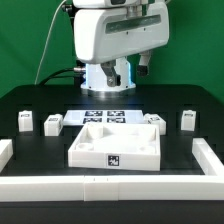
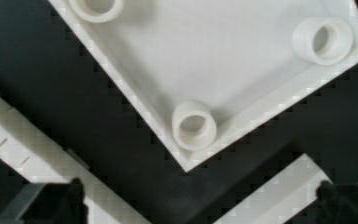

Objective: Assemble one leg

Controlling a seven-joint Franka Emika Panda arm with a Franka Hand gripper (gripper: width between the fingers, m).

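Four small white plastic rectangular legs stand on the matte black counter [image 1: 40, 100], each bearing black-and-white square tags. One leg [image 1: 25, 121] and a second leg [image 1: 52, 123] sit toward the counter's edge on the exterior view's left. A third leg [image 1: 155, 122] and a fourth leg [image 1: 187, 119] sit toward the edge on the exterior view's right. All four are loose and well apart from the arm.

One large white square plastic tabletop [image 1: 118, 148] lies near the counter's middle between the two pairs, its recessed face up and a single tag on its front wall. In the wrist view the tabletop [image 2: 211, 60] is smooth, and three round raised sockets show at its corners, one socket [image 2: 194, 125] nearest the camera.

One thin flat white marker board [image 1: 108, 115] lies just behind the tabletop. Three long white border rails run along the counter's edges, among them the front rail [image 1: 110, 187].

One gripper [image 2: 194, 203] hangs above the tabletop, its dark fingers [image 2: 43, 200] spread wide with nothing held between them.
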